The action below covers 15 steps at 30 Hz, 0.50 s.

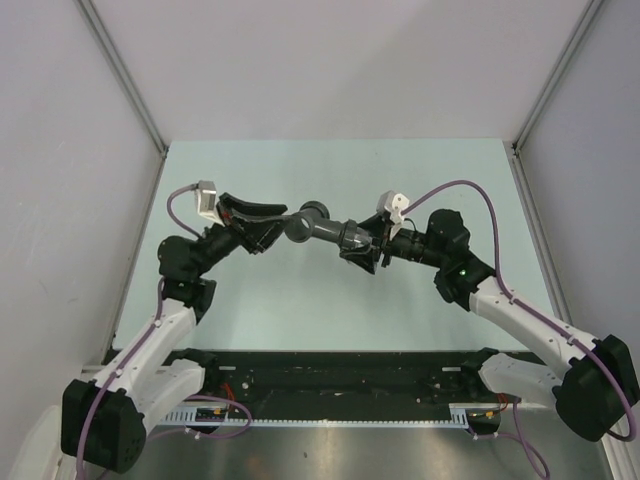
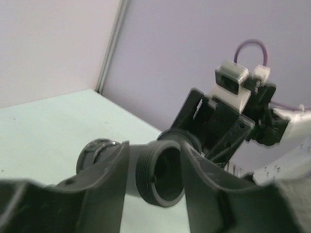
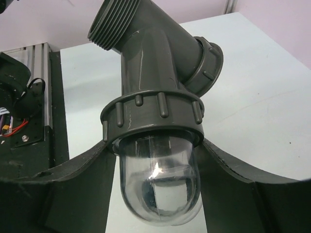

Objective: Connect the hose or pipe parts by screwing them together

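A dark grey Y-shaped pipe fitting (image 1: 322, 228) hangs above the table between both arms. My left gripper (image 1: 285, 226) is half open at its open threaded end (image 2: 160, 172), one finger on each side of the ring (image 2: 154, 145). A ribbed collar (image 2: 95, 150) on another mouth shows past the left finger. My right gripper (image 1: 354, 242) is shut on the opposite end, just under a ribbed collar (image 3: 155, 114) that carries a clear dome cap (image 3: 158, 184). The fingers (image 3: 233, 194) press the dome's sides. The bare threaded mouth (image 3: 116, 22) and the second collar (image 3: 209, 63) point away from it.
The pale green table (image 1: 330, 170) lies below, with grey walls on three sides. A black frame and metal rail (image 1: 330, 380) run along the near edge between the arm bases. The right arm's wrist camera (image 2: 233, 80) looms close behind the fitting.
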Motion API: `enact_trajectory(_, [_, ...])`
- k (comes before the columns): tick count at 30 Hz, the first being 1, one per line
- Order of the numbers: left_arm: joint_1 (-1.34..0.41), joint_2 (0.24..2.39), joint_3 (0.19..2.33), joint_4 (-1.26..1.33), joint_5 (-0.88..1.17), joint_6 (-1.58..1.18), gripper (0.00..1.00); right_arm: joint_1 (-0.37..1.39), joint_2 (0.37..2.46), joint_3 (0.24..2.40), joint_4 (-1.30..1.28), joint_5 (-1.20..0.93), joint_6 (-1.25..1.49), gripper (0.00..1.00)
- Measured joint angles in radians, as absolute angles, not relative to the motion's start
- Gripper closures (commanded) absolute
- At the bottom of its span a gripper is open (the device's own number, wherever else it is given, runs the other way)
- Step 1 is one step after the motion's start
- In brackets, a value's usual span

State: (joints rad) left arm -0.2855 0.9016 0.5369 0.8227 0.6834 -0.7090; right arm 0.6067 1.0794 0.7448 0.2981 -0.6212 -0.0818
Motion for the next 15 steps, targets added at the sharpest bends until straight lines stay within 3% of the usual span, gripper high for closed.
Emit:
enact_trajectory(3, [-0.246,0.9,0.546,0.746,0.675,-0.694,0.27,0.608,1.084,0.748,0.281,-0.616,-0.112,1.0])
enact_trajectory(10, [-0.192,0.941,0.786,0.255,0.675,-0.645,0.24,0.771,1.0,0.716,0.199,-0.44,-0.445,1.0])
enact_trajectory(15, [-0.164,0.974,0.859,0.131,0.805,-0.71,0.2,0.885,0.956,0.716,0.2,-0.289,-0.683,1.0])
